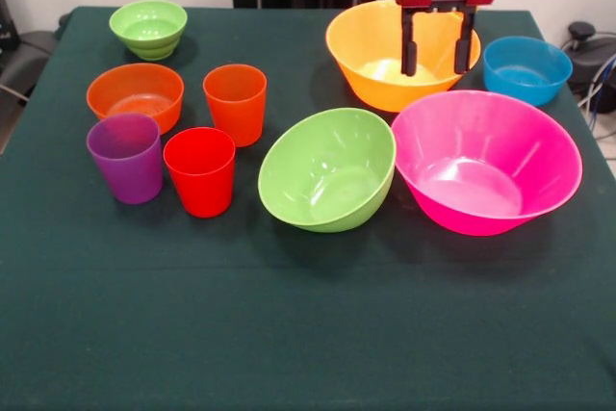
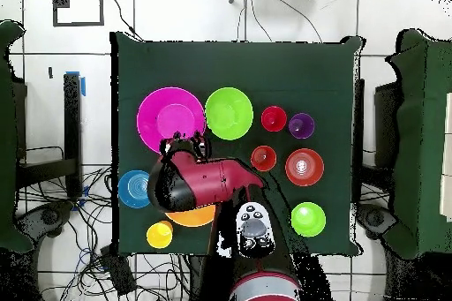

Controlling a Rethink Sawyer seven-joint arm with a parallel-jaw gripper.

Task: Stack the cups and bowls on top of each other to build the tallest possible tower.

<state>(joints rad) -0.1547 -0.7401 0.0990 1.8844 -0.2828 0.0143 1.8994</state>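
Note:
My gripper (image 1: 437,68) is open and empty, hanging over the large pink bowl's back rim, in front of the large yellow-orange bowl (image 1: 380,50); from overhead the gripper (image 2: 183,148) shows by the pink bowl's rim. The large pink bowl (image 1: 486,166) and tilted light green bowl (image 1: 327,170) sit in front. The small blue bowl (image 1: 526,69) is at the right. The small green bowl (image 1: 148,28), small orange bowl (image 1: 135,93), orange cup (image 1: 235,103), purple cup (image 1: 126,157) and red cup (image 1: 200,172) stand at the left. The yellow cup (image 2: 160,234) shows only from overhead. Nothing is stacked.
The table (image 1: 308,334) has a dark green cloth. Cables and a black device (image 1: 583,38) lie off its right edge. My arm (image 2: 207,183) hides most of the yellow-orange bowl (image 2: 196,219) from overhead. Dark chairs (image 2: 415,139) stand at both sides.

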